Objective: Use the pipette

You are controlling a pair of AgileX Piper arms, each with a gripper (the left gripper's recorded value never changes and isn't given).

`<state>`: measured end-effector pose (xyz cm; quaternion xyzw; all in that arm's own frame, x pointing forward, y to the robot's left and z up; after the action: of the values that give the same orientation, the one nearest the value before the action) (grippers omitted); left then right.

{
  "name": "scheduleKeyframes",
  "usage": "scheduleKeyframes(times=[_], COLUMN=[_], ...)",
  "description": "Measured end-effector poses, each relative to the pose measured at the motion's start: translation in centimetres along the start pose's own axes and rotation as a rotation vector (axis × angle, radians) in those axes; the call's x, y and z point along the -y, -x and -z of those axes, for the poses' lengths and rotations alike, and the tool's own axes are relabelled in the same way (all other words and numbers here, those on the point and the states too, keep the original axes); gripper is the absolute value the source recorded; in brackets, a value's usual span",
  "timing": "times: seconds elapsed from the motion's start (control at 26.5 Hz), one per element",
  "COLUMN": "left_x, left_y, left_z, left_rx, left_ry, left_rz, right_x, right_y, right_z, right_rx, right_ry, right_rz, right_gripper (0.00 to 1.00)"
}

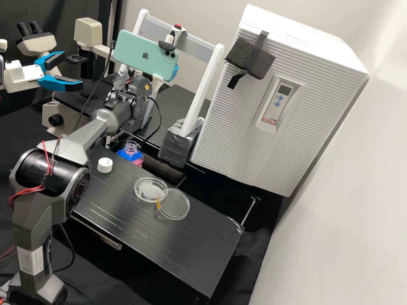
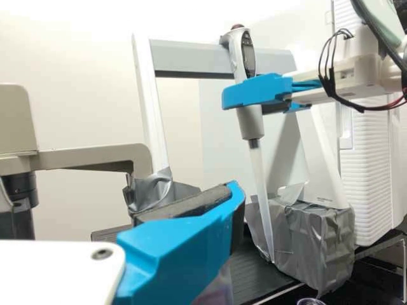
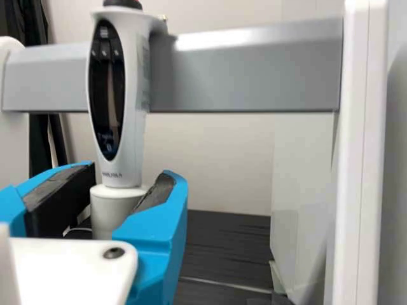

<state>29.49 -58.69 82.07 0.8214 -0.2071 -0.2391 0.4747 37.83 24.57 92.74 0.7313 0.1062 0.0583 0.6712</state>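
The grey and white pipette [image 3: 117, 101] hangs upright at the crossbar of its stand [image 3: 254, 67], its red button [image 1: 177, 26] on top. My right gripper [image 3: 117, 213] is shut on the pipette's lower body, one blue finger on each side. In the left wrist view the pipette [image 2: 245, 70] and its long clear tip [image 2: 262, 203] hang down from that right gripper [image 2: 264, 94]. My left gripper [image 1: 63, 72] is open and holds nothing, up at the far left beside the microscope [image 1: 53, 114].
A black platform [image 1: 190, 250] carries two clear petri dishes [image 1: 149, 189] [image 1: 174, 203] and a white cap [image 1: 104, 164], and an open bottle of pink liquid [image 1: 132, 153] stands behind its back edge. A big white ribbed machine [image 1: 254, 140] stands at the right. A mint phone [image 1: 144, 53] rides on the right arm.
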Motion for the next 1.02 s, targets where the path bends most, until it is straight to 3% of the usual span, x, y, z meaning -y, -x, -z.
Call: scheduleKeyframes(times=[0.26,0.45,0.53,0.6,0.68,0.72,0.79,0.91,1.02], left_x=[0.7,2.0,2.6,3.1,3.4,3.6,3.9,4.2,4.0], left_y=[0.94,2.23,3.14,4.02,5.21,5.73,6.59,7.36,7.55], left_z=[-0.6,-0.7,-0.6,-0.4,-0.3,-0.1,0.3,0.6,0.7], left_rx=[0.005,-0.026,-0.059,-0.079,-0.097,-0.119,-0.176,-0.227,-0.247], left_ry=[0.012,-0.033,-0.059,-0.069,-0.083,-0.093,-0.076,-0.055,-0.047], left_rz=[0.026,0.061,0.059,0.037,-0.014,-0.031,-0.042,-0.036,-0.05], right_x=[0.8,1.4,1.1,0.9,0.2,0.0,-0.1,0.1,0.4], right_y=[1.0,3.2,5.3,7.1,10.0,11.3,13.6,15.4,16.4], right_z=[-0.8,-1.5,-1.9,-2.8,-3.5,-4.0,-5.3,-7.0,-8.4], right_rx=[0.0,-0.03,-0.071,-0.086,-0.112,-0.116,-0.123,-0.142,-0.161], right_ry=[-0.013,-0.006,-0.014,-0.003,0.019,0.015,0.027,-0.003,-0.027], right_rz=[0.015,-0.009,-0.085,-0.162,-0.305,-0.366,-0.448,-0.492,-0.52], right_gripper=[1.0,1.0,1.0,1.0,1.0,1.0,1.0,1.0,1.0])
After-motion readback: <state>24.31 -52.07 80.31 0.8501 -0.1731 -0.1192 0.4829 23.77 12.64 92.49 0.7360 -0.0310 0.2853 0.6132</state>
